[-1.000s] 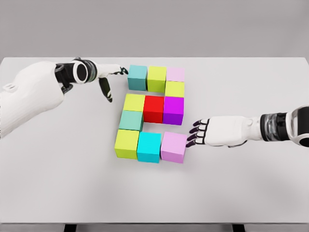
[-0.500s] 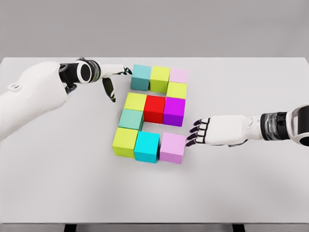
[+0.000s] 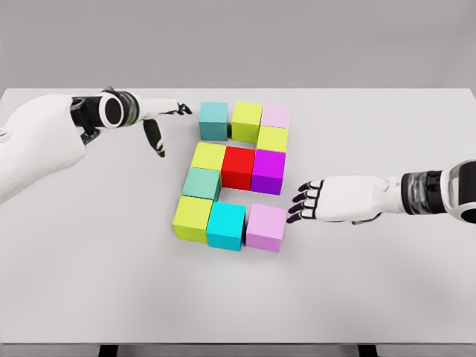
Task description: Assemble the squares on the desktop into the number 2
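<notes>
On the table (image 3: 89, 282), the coloured squares (image 3: 238, 167) already read as a 2; only small gaps seem left. The left hand (image 3: 160, 123) at 10 o'clock and the right hand (image 3: 312, 202) at 4 o'clock hold nothing, fingers spread.

View: a single head view, no second view to share the scene with.
Position: above the near edge of the flat white table (image 3: 387, 297), at the robot's own head.
Facing: forward and steeply down across the tabletop to a plain grey wall behind.
Nearness: middling; the whole width of the table fits in frame.
Arms as bearings: the white left hand (image 3: 160, 119) enters from the picture's left, the white right hand (image 3: 316, 202) from its right.
Centre: the cluster of coloured cubes (image 3: 236, 167) lies between the two hands.
</notes>
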`<action>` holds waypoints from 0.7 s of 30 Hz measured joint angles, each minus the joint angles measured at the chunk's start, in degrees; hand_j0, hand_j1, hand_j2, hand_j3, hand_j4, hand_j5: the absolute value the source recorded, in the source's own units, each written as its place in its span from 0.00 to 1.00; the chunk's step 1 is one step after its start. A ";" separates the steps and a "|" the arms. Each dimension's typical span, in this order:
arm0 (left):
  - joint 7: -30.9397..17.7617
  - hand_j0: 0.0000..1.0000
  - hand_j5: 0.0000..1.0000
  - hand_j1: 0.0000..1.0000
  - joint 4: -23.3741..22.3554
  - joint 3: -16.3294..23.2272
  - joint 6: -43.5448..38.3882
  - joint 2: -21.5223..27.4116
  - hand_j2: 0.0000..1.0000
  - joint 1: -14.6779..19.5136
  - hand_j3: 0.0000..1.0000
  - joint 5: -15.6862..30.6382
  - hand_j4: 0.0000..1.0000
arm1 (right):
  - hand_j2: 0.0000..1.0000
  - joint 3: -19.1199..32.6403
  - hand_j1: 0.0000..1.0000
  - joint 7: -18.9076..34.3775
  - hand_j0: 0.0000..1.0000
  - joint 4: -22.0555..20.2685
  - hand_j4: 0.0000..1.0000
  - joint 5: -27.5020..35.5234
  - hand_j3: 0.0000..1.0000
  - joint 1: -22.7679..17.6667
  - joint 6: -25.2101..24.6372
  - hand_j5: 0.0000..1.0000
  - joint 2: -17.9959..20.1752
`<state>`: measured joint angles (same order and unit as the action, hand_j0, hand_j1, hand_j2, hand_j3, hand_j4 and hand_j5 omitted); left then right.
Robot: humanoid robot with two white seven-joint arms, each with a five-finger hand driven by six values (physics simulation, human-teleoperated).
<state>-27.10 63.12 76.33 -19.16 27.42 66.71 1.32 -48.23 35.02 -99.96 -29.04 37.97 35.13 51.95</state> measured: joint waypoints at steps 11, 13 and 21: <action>-2.24 1.00 1.00 1.00 0.58 1.24 5.49 1.00 1.00 -0.09 1.00 -0.05 1.00 | 1.00 -0.14 1.00 0.00 1.00 -0.65 1.00 0.06 1.00 0.18 0.00 1.00 -0.37; -2.16 1.00 1.00 1.00 0.55 1.32 5.73 0.85 1.00 -0.09 1.00 -0.04 1.00 | 1.00 -0.18 1.00 0.00 1.00 -0.69 1.00 0.06 1.00 0.18 0.00 1.00 -0.43; -1.97 1.00 1.00 1.00 0.60 1.41 6.14 0.24 1.00 -0.09 1.00 -0.12 1.00 | 1.00 -0.62 1.00 0.00 1.00 -0.75 1.00 0.06 1.00 0.26 0.00 1.00 -0.73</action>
<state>-29.07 63.72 77.74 -13.01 27.66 66.62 1.20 -48.85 35.02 -100.71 -28.98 38.23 35.13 51.22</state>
